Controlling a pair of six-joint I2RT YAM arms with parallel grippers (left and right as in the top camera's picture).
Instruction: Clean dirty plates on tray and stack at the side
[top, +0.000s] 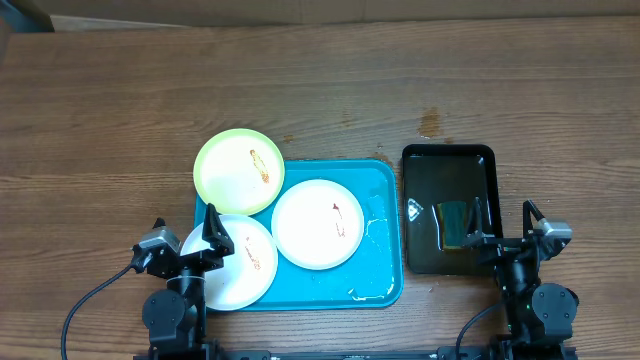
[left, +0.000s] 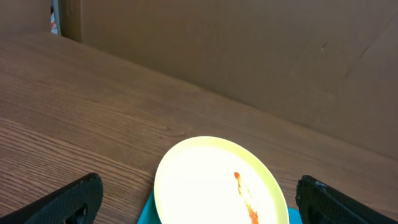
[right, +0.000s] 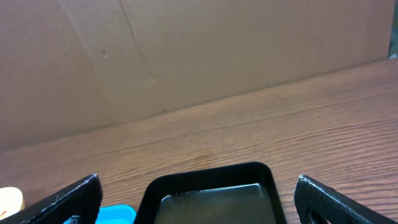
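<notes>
On the turquoise tray (top: 380, 180) nothing is clean yet: all 3 plates show orange-brown smears. The centre white plate (top: 317, 224) lies fully inside the tray. The second white plate (top: 232, 262) overhangs the tray's left rim beside the left arm. The yellow-green plate (top: 238, 170) sits over the far left corner, partly above the tabletop (top: 100, 100). You have no stack at the side.

Your left fingers (left: 68, 200) stand wide apart and hold nothing, high over the second white plate and facing the yellow-green one. Your right fingers (right: 68, 198) are just as wide and empty, at the near end of the black tray (top: 448, 150). A small green-and-yellow block (top: 455, 225), likely a sponge, rests there untouched.

By my judgement you are at the very start: 3 plates to wipe and 1 stack to build.
</notes>
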